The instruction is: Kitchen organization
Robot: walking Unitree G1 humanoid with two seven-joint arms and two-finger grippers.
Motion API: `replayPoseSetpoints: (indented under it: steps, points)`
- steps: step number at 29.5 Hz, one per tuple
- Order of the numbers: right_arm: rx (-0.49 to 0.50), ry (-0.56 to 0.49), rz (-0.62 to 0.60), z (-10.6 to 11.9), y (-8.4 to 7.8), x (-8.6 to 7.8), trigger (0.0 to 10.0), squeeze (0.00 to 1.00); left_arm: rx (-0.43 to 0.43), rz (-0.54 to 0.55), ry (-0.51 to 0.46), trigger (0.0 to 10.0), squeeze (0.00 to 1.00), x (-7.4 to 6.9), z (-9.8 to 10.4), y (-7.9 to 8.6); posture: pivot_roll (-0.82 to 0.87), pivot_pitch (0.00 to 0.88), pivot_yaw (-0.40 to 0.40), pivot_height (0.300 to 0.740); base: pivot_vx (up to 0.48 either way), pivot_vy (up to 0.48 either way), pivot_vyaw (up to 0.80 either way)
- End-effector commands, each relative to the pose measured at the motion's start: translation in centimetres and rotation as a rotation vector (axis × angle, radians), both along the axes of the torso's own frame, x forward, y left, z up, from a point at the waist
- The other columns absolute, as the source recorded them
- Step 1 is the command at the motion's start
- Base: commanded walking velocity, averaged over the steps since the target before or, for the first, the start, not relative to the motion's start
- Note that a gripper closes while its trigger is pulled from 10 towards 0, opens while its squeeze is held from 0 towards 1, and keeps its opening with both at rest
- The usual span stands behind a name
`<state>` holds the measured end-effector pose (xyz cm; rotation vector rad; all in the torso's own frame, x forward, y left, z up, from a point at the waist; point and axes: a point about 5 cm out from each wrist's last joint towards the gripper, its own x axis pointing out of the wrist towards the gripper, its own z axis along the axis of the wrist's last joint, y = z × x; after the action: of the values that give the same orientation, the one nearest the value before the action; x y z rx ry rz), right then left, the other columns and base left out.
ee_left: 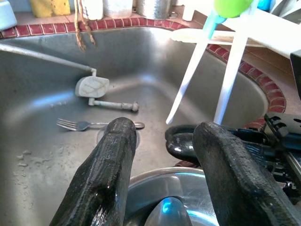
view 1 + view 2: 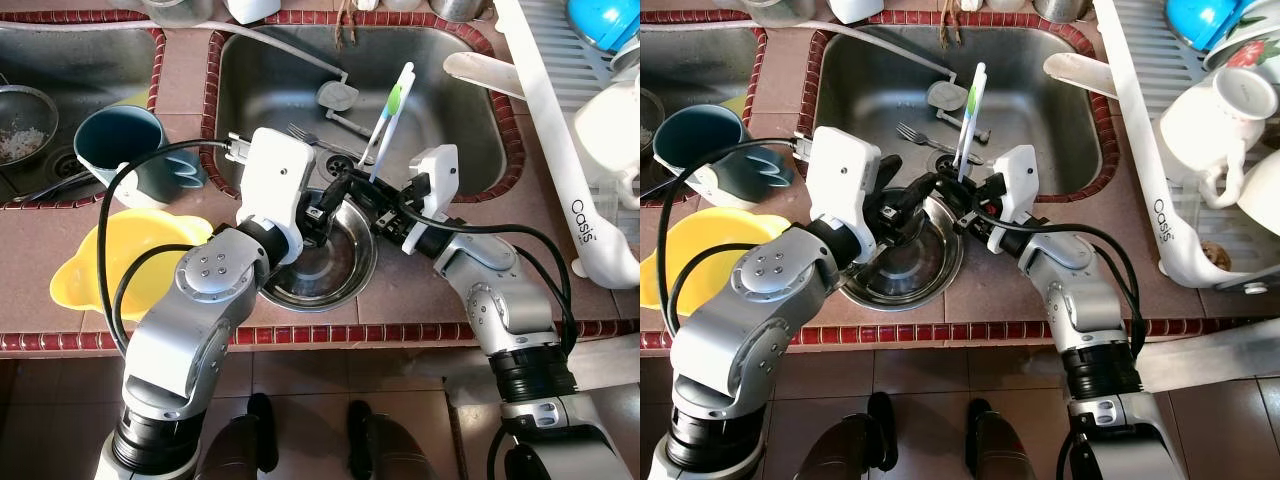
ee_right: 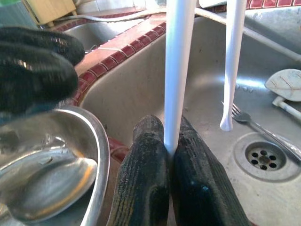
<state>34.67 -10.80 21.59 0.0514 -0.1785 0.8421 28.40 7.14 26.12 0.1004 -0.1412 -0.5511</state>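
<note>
A steel bowl sits on the tiled ledge at the front edge of the sink. My left gripper hovers over the bowl's far rim, its fingers open with the bowl below them. My right gripper is just right of it, shut on one arm of a pair of white tongs with a green top. The tongs stand nearly upright over the sink. In the right wrist view the held arm runs between the fingers, and the other arm hangs free.
A fork and a leaf-shaped white utensil lie near the drain. A teal mug and a yellow bowl sit to the left. On the right, a white dish rack holds mugs.
</note>
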Motion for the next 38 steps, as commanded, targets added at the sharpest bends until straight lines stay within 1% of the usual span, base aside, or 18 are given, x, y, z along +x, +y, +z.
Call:
replayPoseSetpoints:
  steps: [1,6,9,12,14,16,22,26,27,28,29,31,38]
  points:
    - [-0.009,0.066,-0.016,-1.4,-0.7,-0.2,10.0,0.00,0.004,-0.017,-0.023,10.0,0.00,-0.4,0.5,0.2,-0.09,0.395,-0.035,0.740,0.000,0.000,0.00]
    - [-0.009,0.075,-0.028,-1.6,-1.1,-0.2,10.0,0.00,0.026,-0.017,-0.026,10.0,0.00,-0.3,0.5,1.0,-0.10,0.394,-0.034,0.740,0.000,0.000,0.00]
    - [-0.009,0.079,-0.050,-1.6,-1.7,-0.2,10.0,0.00,0.075,-0.039,-0.037,10.0,0.00,-0.9,0.8,2.5,-0.10,0.394,-0.030,0.740,0.000,0.000,0.00]
    - [-0.007,0.082,-0.056,-1.6,-1.9,-0.2,10.0,0.00,0.076,-0.042,-0.037,10.0,0.00,-1.0,1.1,3.1,-0.10,0.395,-0.028,0.740,0.000,0.000,0.00]
    - [-0.006,0.085,-0.060,-1.7,-2.0,-0.2,10.0,0.00,0.074,-0.054,-0.040,10.0,0.00,-1.3,1.4,3.2,-0.10,0.394,-0.026,0.740,0.000,0.000,0.00]
    - [-0.003,0.088,-0.064,-1.7,-2.0,-0.2,10.0,0.00,0.052,-0.076,-0.043,10.0,0.00,-1.6,1.8,3.0,-0.10,0.394,-0.026,0.740,0.000,0.000,0.00]
    - [-0.005,0.094,-0.083,-1.7,-2.6,0.0,10.0,0.00,0.067,-0.172,-0.039,10.0,0.00,-3.3,2.2,2.8,-0.10,0.390,-0.024,0.740,0.000,0.000,0.00]
    - [-0.003,0.094,-0.079,-1.6,-2.6,0.1,10.0,0.00,0.065,-0.188,-0.035,10.0,0.00,-3.5,2.2,2.7,-0.10,0.390,-0.024,0.740,0.000,0.000,0.00]
    - [0.000,0.092,-0.076,-1.4,-2.6,0.2,10.0,0.02,0.062,-0.199,-0.033,10.0,0.00,-3.7,2.3,2.6,-0.10,0.389,-0.024,0.740,0.000,0.000,0.00]
    - [0.004,0.093,-0.075,-1.3,-2.6,0.2,10.0,0.74,0.060,-0.202,-0.030,10.0,0.00,-3.7,2.3,2.6,-0.10,0.389,-0.025,0.740,0.000,0.000,0.00]
    - [0.006,0.092,-0.074,-1.3,-2.6,0.2,10.0,1.00,0.063,-0.201,-0.032,10.0,0.00,-3.8,2.3,2.6,-0.10,0.389,-0.025,0.740,0.000,0.000,0.00]
    - [0.022,0.094,-0.060,-1.2,-2.5,0.2,10.0,1.00,0.065,-0.204,-0.031,10.0,0.00,-3.9,2.4,2.6,-0.10,0.389,-0.027,0.740,0.000,0.000,0.00]
    - [0.010,0.090,-0.080,-1.2,-2.6,0.3,10.0,1.00,0.059,-0.205,-0.023,10.0,0.00,-4.0,2.6,2.5,-0.10,0.388,-0.028,0.740,0.000,0.000,0.00]
